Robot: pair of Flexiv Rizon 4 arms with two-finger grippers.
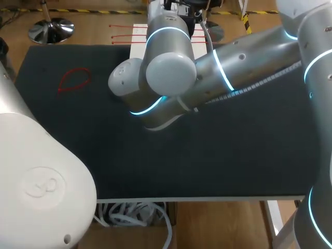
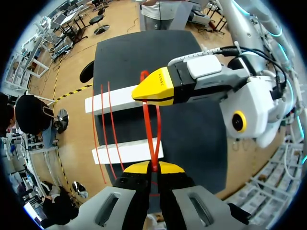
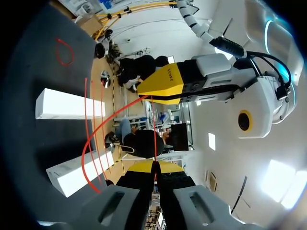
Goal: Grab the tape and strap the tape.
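Head view: two white bars (image 1: 137, 44) lie at the far edge of the dark counter (image 1: 233, 155) and serve as a rack, with spare tapes (image 1: 122, 36) laid across them. A red looped tape (image 1: 73, 80) lies flat on the counter's far left, well apart from the bars. The right arm (image 1: 233, 67) crosses the middle and its thick joints hide both sets of fingers and whatever is between them. The left arm (image 1: 36, 176) fills the near left corner and is cut off there.

Left wrist view: the left gripper (image 2: 153, 166) has its fingers clenched on the tape (image 2: 149, 129), which is pinched right between the yellow tips. From there the tape runs straight ahead as a narrow red loop to the right gripper (image 2: 154, 91), which meets it at the loop's far end. Under the tape lie the two white bars (image 2: 129, 151). The spare tapes (image 2: 101, 129) span them just beside the held one.

Right wrist view: the right gripper (image 3: 154, 166) is likewise clamped on the tape (image 3: 154, 129), a thin red line rising from between its tips to the left gripper (image 3: 163, 86) ahead. A longer stretch of the same tape bows away sideways from the left gripper and sweeps down past the nearer white bar (image 3: 79, 175); its end is hard to make out. The spare tapes (image 3: 87, 115) cross both bars, and the looped tape (image 3: 64, 51) shows on the counter (image 3: 24, 96) beyond.
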